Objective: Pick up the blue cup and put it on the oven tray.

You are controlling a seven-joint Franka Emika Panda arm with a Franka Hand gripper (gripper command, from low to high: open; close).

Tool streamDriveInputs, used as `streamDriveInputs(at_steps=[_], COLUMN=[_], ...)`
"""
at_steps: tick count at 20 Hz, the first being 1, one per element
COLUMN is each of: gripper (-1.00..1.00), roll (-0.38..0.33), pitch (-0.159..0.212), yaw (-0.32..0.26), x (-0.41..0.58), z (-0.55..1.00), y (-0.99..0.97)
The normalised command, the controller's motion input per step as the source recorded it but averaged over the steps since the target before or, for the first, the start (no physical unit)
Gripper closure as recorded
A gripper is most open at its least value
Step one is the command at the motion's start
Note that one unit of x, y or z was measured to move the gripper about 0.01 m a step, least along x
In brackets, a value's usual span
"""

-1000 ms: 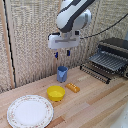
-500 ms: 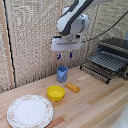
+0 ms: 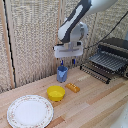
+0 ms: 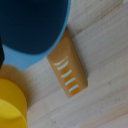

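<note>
Near the exterior view's centre, the gripper [image 3: 62, 64] hangs directly over the smooth, tapered blue cup [image 3: 62, 74]; it is open and empty. At right, the barred oven tray [image 3: 102, 66] juts out.

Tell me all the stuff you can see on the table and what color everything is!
cup: one, blue, standing at the back of the table, right under the gripper.
bowl: one, yellow, in front of the cup.
block: one, orange with pale stripes, lying flat beside the bowl, on the exterior view's right of it.
plate: one, white with a patterned rim, front, on the exterior view's left.
tray: one, dark wire rack, sticking out of the oven.
oven: one, black, on the exterior view's right.
table: one, light wood.
gripper: one, white and grey arm, down at the cup's rim; it is open.
</note>
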Motion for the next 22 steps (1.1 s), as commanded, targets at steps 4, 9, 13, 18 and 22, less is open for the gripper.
streamDriveInputs(at_steps=[4, 9, 13, 18, 22], gripper=[-1.00, -1.00, 1.00, 1.00, 1.00], roll=[-0.055, -0.078, -0.018, -0.003, -0.002], pitch=[0.030, 0.074, 0.022, 0.000, 0.000], yaw=[0.036, 0.014, 0.000, 0.000, -0.005], x=[0.318, 0.198, 0.166, 0.105, 0.006], z=[-0.44, -0.37, -0.12, -0.03, 0.00], y=[-0.14, -0.12, 0.04, 0.18, 0.10])
